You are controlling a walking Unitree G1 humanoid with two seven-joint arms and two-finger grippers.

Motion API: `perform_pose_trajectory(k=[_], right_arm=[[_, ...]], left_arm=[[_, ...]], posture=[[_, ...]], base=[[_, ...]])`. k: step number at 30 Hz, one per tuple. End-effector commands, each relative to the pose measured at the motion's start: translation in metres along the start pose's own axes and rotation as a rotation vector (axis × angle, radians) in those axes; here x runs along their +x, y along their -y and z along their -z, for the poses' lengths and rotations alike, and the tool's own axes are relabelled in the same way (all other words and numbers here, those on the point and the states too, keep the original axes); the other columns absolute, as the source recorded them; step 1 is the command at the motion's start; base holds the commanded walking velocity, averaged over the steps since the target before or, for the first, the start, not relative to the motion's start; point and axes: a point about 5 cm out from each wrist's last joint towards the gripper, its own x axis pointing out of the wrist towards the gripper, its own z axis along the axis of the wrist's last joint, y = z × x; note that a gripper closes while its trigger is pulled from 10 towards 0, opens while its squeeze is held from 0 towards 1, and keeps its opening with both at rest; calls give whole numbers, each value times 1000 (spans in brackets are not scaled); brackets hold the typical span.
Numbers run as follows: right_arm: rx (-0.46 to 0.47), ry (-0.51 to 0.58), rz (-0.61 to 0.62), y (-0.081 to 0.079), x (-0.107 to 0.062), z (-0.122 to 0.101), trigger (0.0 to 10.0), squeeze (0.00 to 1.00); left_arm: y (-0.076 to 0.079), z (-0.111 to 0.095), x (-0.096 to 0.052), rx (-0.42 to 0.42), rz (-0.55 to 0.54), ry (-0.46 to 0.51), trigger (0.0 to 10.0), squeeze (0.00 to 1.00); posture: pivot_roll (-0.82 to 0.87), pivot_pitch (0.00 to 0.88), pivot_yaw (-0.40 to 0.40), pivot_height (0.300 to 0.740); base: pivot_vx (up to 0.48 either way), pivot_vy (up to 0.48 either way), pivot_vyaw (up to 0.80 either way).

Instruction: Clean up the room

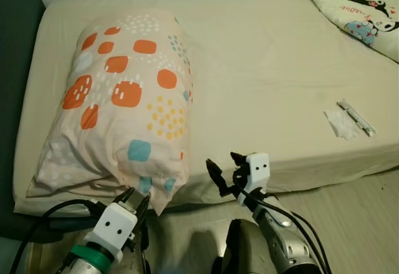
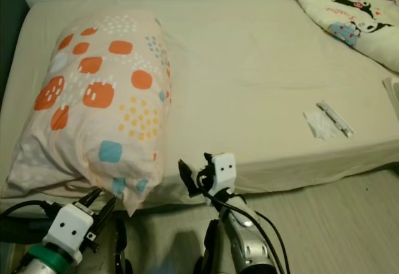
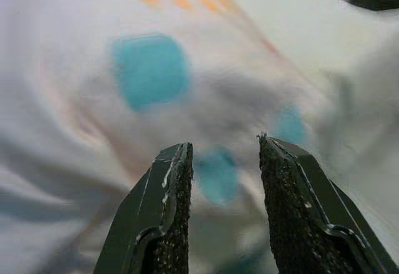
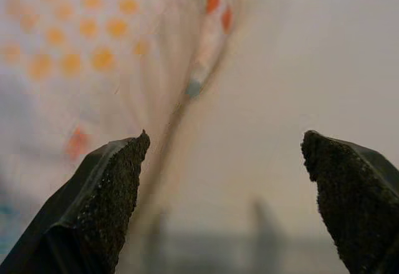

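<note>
A pink pillow (image 1: pixel 124 99) with orange and teal patches lies on the left part of the cream mattress (image 1: pixel 268 68), its near corner hanging over the front edge. My left gripper (image 1: pixel 134 197) is just below that corner, open, with the teal-patched fabric (image 3: pixel 149 68) close ahead of its fingers (image 3: pixel 171 180). My right gripper (image 1: pixel 224 161) stands open in front of the mattress edge, right of the pillow (image 4: pixel 75 43), with nothing between its fingers (image 4: pixel 118 174).
A crumpled white wrapper (image 1: pixel 341 124) and a thin white stick (image 1: pixel 356 117) lie near the mattress's front right edge. A cartoon-print blanket (image 1: pixel 361 9) is bunched at the far right corner. Wooden floor (image 1: pixel 349 218) runs along the bed's front.
</note>
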Motion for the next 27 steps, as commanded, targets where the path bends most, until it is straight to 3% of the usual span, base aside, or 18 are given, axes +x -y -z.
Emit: perform_pose_trajectory(k=[1, 3, 5, 7, 10, 14, 27], right_arm=[[48, -37, 15, -7, 2, 13, 10000, 0], [36, -76, 96, -1, 1, 24, 10000, 0], [24, -85, 132, 5, 0, 26, 10000, 0], [-17, -82, 183, 16, 2, 20, 10000, 0], [-29, -45, 188, 21, 8, 7, 10000, 0], [-26, 15, 217, 24, 18, -10, 10000, 0], [-48, 67, 220, 19, 22, -17, 10000, 0]], left_arm=[[-12, -1, 8, 14, -95, -2, 10000, 0], [-36, 5, 31, 7, -255, -24, 10000, 0], [-45, 7, 38, -9, -312, -38, 10000, 0], [-60, 4, 52, -91, -375, -45, 10000, 0], [-65, 0, 59, -137, -370, -49, 10000, 0], [-64, -1, 67, -108, -321, -61, 10000, 0], [-60, 6, 79, -60, -276, -110, 10000, 0]], posture=[[196, 45, -58, 598], [203, 20, -77, 602], [203, 20, -77, 607], [194, 0, -73, 617], [185, 0, -70, 626], [175, 0, -56, 646], [165, 0, -45, 680]], base=[[0, 0, 0], [0, 0, 0], [0, 0, 0], [0, 0, 0], [0, 0, 0], [0, 0, 0], [0, 0, 0]])
